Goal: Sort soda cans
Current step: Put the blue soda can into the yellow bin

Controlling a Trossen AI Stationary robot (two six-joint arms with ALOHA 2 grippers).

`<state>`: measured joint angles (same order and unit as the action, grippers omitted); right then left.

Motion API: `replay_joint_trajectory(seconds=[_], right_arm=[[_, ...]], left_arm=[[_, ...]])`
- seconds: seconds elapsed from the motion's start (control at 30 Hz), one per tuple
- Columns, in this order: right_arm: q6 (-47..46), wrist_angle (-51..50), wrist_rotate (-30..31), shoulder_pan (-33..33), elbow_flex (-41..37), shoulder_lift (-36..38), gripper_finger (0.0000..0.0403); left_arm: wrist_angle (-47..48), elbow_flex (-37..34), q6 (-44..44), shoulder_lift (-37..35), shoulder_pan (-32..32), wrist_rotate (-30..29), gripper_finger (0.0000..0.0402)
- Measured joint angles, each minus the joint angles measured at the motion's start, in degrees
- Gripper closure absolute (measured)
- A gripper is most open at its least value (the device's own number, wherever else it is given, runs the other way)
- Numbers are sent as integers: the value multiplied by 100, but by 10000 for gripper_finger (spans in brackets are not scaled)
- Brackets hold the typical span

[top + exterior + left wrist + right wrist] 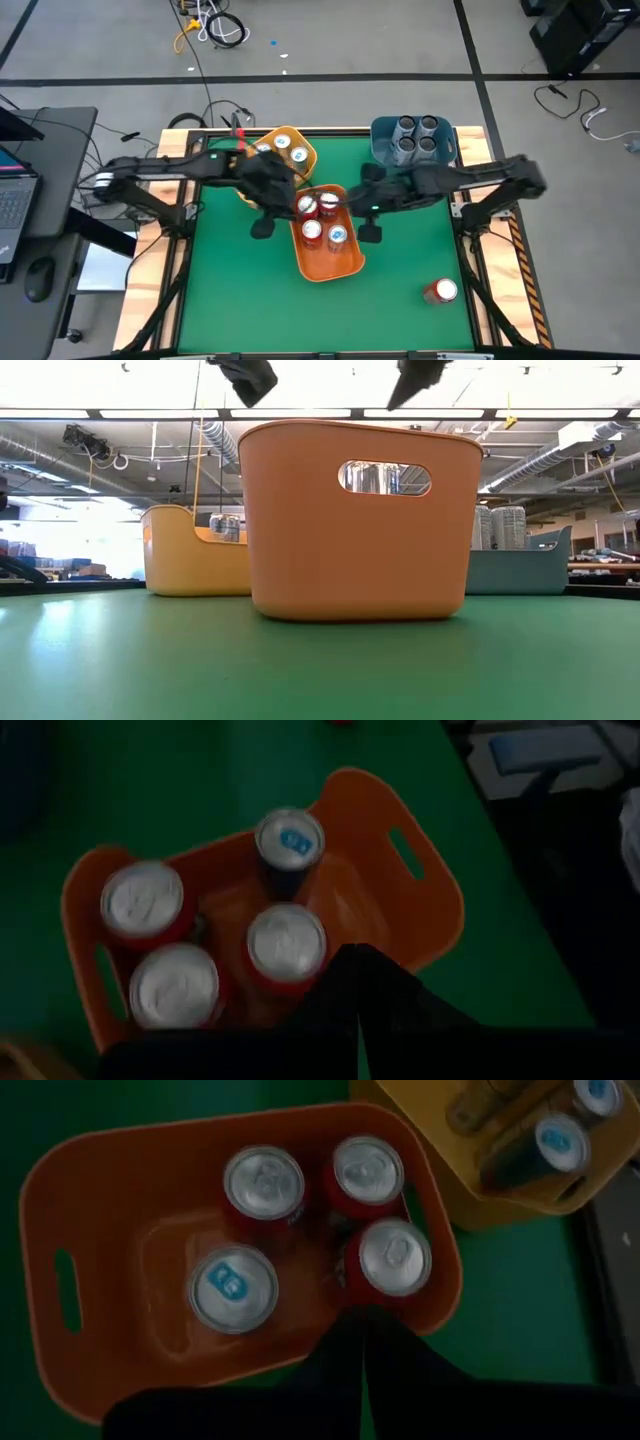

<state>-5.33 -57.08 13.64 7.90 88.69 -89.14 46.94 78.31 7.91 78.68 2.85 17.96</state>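
Green felt-like matting covers the bench (230, 290) in my high view, framed by pale wood rails. On it I see a glossy orange plastic bin (345, 266), rounded-rectangular, lying on a slant, with four soda cans (321, 219) upright inside, silver tops facing up. Behind it sit a yellow bin (305, 157) with teal-marked cans (291, 148) and a blue-grey bin (380, 148) with dark grey cans (417, 136). One red can (441, 291) stands alone near the front right corner. My left hand (300, 205) and right hand (345, 202) hang over the orange bin's back end.

From the low view, the orange bin's smooth wall fills the middle, an oval handle slot (385, 478) showing bright metal through it; both arms enter from above.

Through the left wrist view, my left hand (358, 982) has its fingers pressed together, gripping nothing, above three red-sided cans (286, 944) and one teal-marked can (290, 839), all with their long axes vertical.

Through the right wrist view, my right hand (362, 1342) is likewise pressed together and empty, just over a red can (395, 1257).
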Motion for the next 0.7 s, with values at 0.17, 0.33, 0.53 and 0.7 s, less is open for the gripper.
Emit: replay_joint_trajectory(seconds=[0.17, 0.33, 0.53, 0.7], right_arm=[[-434, 1237, 573, 25, -1707, 1221, 401], [-564, 2169, 815, 136, -2811, 2083, 402], [-569, 2531, 819, 296, -3416, 2559, 402], [-633, 2535, 819, 386, -3474, 2547, 402]], left_arm=[[-2, 673, 85, 885, 2, 121, 400], [122, 1358, 67, 1718, -4, -55, 388], [465, 2080, 260, 2457, -133, -552, 329], [520, 2416, 242, 2791, -315, -639, 245]])
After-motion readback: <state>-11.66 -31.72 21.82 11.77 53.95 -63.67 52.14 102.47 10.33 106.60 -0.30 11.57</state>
